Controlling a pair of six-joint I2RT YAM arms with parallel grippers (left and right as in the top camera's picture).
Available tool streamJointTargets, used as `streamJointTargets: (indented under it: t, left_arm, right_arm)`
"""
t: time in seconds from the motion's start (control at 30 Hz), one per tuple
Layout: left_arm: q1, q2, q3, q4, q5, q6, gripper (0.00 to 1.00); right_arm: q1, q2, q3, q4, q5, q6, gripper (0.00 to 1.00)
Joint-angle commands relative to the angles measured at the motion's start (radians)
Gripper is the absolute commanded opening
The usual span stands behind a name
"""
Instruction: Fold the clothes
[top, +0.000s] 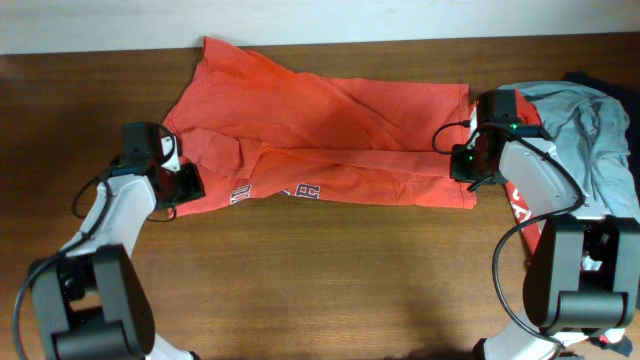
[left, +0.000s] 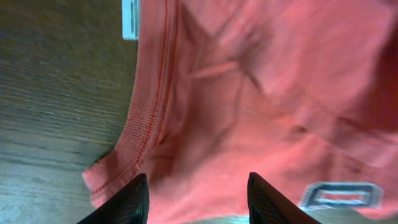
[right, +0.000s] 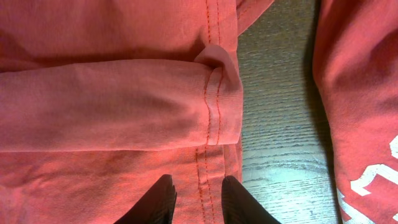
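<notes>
We see the orange-red T-shirt (top: 320, 130) lying flat on the tabletop (top: 320, 290), toward 12 o'clock from the robot. Its long side runs from 9 o'clock to 3 o'clock. A long fold lies along its near edge, and the white letters (top: 300, 192) peek out under it.

The left hand (left: 198, 198) is at the 9 o'clock end. Its two fingers (left: 134, 202) stand about half open, with red cloth between them. We cannot tell if they pinch the cloth or only stand over it. From this hand the shirt stretches away toward 3 o'clock.

The right hand (right: 200, 199) is at the 3 o'clock end. Its fingers are nearly closed, but the stitched hem lies below them, so we think it has no hold of the shirt there. From this hand the shirt stretches away toward 9 o'clock.

Each hand is at its own end, so we think the next fold needs both of them moving together.

The second red shirt (right: 360, 93) and the grey-blue shirt (top: 590, 130) lie in a pile at 3 o'clock, partly hidden by the right arm. A dark thing (top: 590, 78) behind them is cut off, and we cannot tell what it is. A white label (left: 129, 18) is too blurry to read.
</notes>
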Motion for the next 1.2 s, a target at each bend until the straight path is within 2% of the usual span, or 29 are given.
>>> streamJointTargets:
  t: [0.0,0.07,0.1,0.17,0.4,0.63,0.77,0.87,0.93,1.0,1.07,1.17]
  left_arm:
    - [0.002,0.070,-0.011,0.012,-0.023,0.027,0.51]
    - [0.002,0.092,-0.011,0.011,-0.023,0.028,0.50]
    - [0.002,0.101,-0.011,0.008,-0.026,0.028,0.42]
    - [0.003,0.106,-0.011,-0.009,-0.039,0.032,0.01]
    - [0.031,0.104,-0.010,-0.166,-0.314,0.024,0.00]
    - [0.081,0.104,-0.010,-0.236,-0.339,-0.031,0.00]
    - [0.080,0.104,-0.010,-0.231,-0.312,-0.040,0.00]
    - [0.080,0.104,-0.010,-0.232,-0.296,-0.040,0.00]
    - [0.080,0.104,-0.010,-0.232,-0.293,-0.040,0.00]
    - [0.080,0.104,-0.010,-0.232,-0.293,-0.040,0.00]
    - [0.080,0.104,-0.010,-0.232,-0.293,-0.040,0.00]
    - [0.080,0.104,-0.010,-0.232,-0.293,-0.040,0.00]
  right_arm:
    - [-0.006,0.011,-0.009,-0.005,-0.009,-0.007,0.31]
    - [-0.006,0.011,-0.009,-0.007,-0.009,-0.007,0.30]
    - [-0.006,0.011,-0.009,-0.008,-0.009,-0.007,0.29]
    - [-0.006,0.011,-0.009,-0.010,-0.009,-0.007,0.25]
    - [-0.007,0.011,-0.009,-0.016,-0.008,-0.007,0.25]
    - [-0.006,0.013,-0.009,-0.050,-0.016,-0.008,0.25]
    - [-0.006,0.019,-0.009,-0.049,-0.139,-0.080,0.24]
    - [0.000,0.022,-0.009,-0.053,-0.145,-0.086,0.15]
    - [0.014,0.027,-0.009,-0.059,-0.183,-0.114,0.15]
    - [0.032,0.039,-0.009,-0.061,-0.192,-0.121,0.16]
    - [0.045,0.056,-0.009,-0.050,-0.185,-0.119,0.24]
    - [0.054,0.083,-0.009,-0.017,-0.182,-0.119,0.26]
